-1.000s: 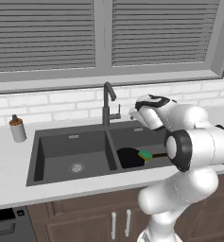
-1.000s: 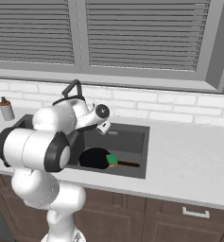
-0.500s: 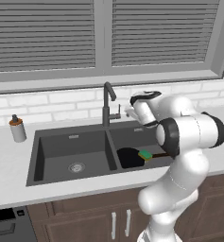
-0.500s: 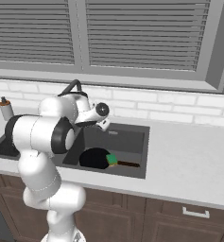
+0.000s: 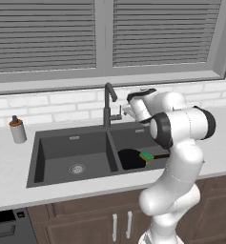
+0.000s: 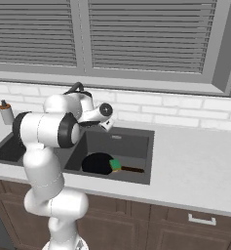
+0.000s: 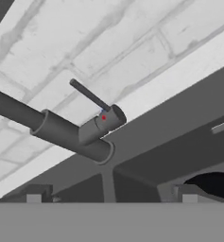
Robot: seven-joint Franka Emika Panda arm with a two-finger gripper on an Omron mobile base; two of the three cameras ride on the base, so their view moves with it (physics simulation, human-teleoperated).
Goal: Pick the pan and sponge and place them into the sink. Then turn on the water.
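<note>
Small round black frying pan point(image 5: 129, 157) and green-and-yellow sponge point(image 5: 146, 156) lie in the dark grey sink's point(image 5: 71, 151) right basin; fingers' spread indeterminate, so align them squarely with the faucet's thin side lever point(image 7: 89, 94) before pushing.

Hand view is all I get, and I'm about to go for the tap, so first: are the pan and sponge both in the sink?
Observer: Yes. The pan lies in the right basin of the sink, with the sponge on it where the handle starts.
Operator: Which way does the pan's handle point?
Observer: To the robot's right, toward the basin's right wall.
Operator: Is anything standing near the left basin?
Observer: A soap bottle stands on the counter left of it.
Operator: Where's my claw?
Observer: The claw hangs just right of the faucet, at the height of its lever.
</note>
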